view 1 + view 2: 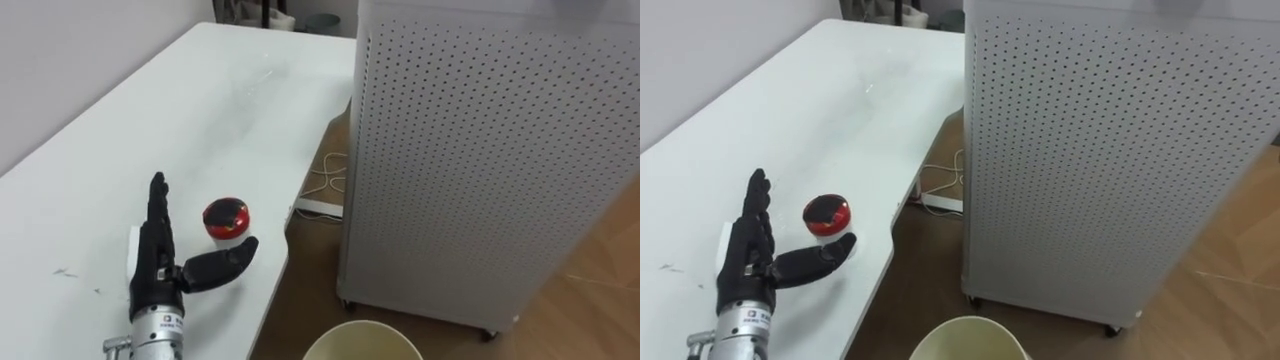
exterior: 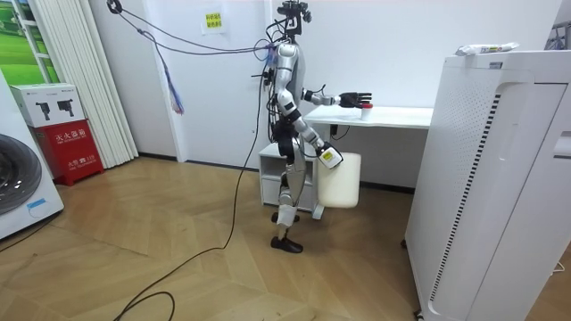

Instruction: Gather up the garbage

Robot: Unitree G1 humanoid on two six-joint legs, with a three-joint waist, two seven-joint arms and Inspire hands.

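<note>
Though glossy, round red cup (image 1: 227,217).

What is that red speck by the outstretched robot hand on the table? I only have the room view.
Observer: A small round red item with a glossy top, lying on the white table.
Operator: Is the robot hand gripping it?
Observer: No. The left robot hand is open, fingers straight; the item sits just beyond its thumb, ungripped.
Operator: Anything on the floor beside the table?
Observer: A white power strip lies between the table and the perforated cabinet.
</note>
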